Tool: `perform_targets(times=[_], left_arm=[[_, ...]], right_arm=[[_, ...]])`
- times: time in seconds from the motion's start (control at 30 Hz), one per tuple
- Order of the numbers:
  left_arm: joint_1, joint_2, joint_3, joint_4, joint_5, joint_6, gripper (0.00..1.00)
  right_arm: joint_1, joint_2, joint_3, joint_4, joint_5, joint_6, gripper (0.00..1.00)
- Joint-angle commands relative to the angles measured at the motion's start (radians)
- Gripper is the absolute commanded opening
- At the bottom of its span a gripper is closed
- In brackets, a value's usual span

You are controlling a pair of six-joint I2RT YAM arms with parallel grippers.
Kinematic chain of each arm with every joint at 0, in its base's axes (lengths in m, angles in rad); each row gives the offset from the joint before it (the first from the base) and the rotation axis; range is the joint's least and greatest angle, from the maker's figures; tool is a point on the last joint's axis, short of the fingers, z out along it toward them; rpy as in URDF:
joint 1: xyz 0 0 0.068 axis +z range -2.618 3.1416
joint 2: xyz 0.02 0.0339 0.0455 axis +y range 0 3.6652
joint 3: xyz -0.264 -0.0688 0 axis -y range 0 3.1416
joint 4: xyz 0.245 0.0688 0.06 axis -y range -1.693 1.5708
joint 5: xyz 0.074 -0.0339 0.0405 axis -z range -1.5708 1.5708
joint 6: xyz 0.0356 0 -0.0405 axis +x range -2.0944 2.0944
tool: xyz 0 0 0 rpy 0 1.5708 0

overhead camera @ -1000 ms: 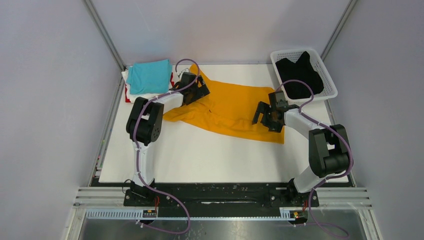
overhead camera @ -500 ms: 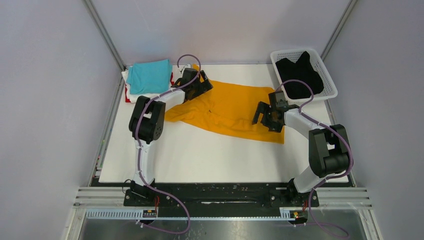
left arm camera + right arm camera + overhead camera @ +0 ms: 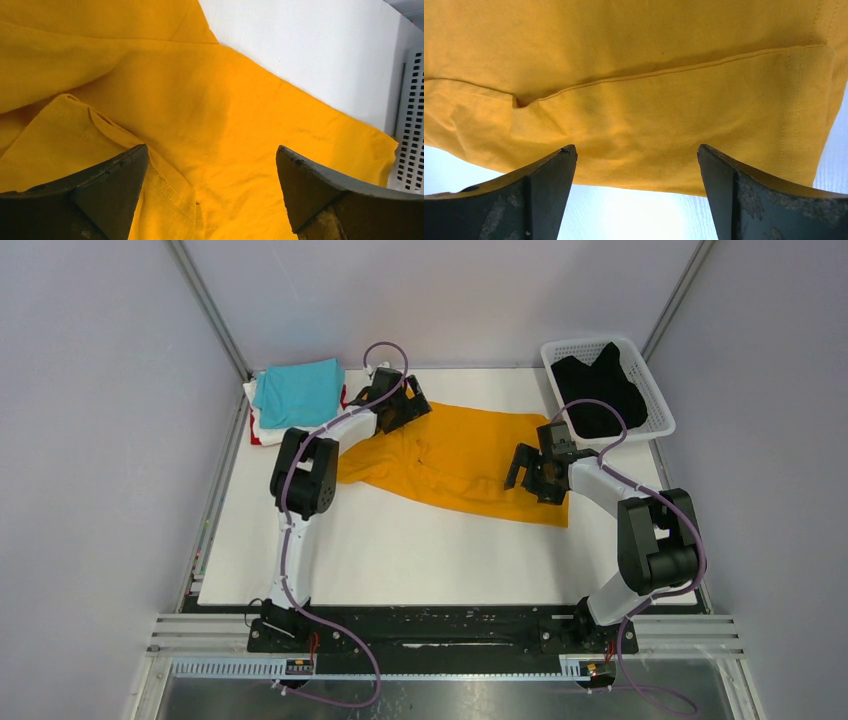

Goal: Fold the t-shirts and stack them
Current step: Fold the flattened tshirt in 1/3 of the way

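Observation:
An orange-yellow t-shirt lies spread and rumpled across the middle of the table. My left gripper hovers open over its back-left part; in the left wrist view the cloth with a stitched seam fills the gap between the fingers. My right gripper stands open at the shirt's right side, its fingers framing the near hem just above the bare table. A folded turquoise t-shirt tops a stack at the back left, with white and red edges beneath. A black t-shirt lies in the basket.
The white lattice basket stands at the back right corner, and its wall shows at the right edge of the left wrist view. White tabletop stretches in front of the orange shirt. Grey walls enclose the table.
My left arm has swung toward the back and right, carrying its open gripper along the shirt's back-left part. The right arm and the shirts have stayed put.

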Motion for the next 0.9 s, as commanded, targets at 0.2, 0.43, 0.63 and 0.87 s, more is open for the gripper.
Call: perform_targets(times=[0.2,0.43,0.63,0.87], left_arm=[[-0.009,-0.288,-0.184,-0.105,-0.17,0.158,0.99],[0.042,-0.343,-0.404,-0.056,-0.063,0.106,0.99],[0.054,-0.389,-0.567,-0.092,0.001,0.087,0.99],[0.034,-0.623,-0.889,-0.137,-0.063,0.029,0.99]], right_arm=[[0.011,0.021,0.042,0.002,-0.008,0.014,1.0],[0.038,0.078,0.045,0.019,-0.026,0.045,0.99],[0.039,0.043,-0.021,-0.034,-0.011,0.06,1.0],[0.038,-0.043,-0.108,-0.112,-0.064,0.058,0.99]])
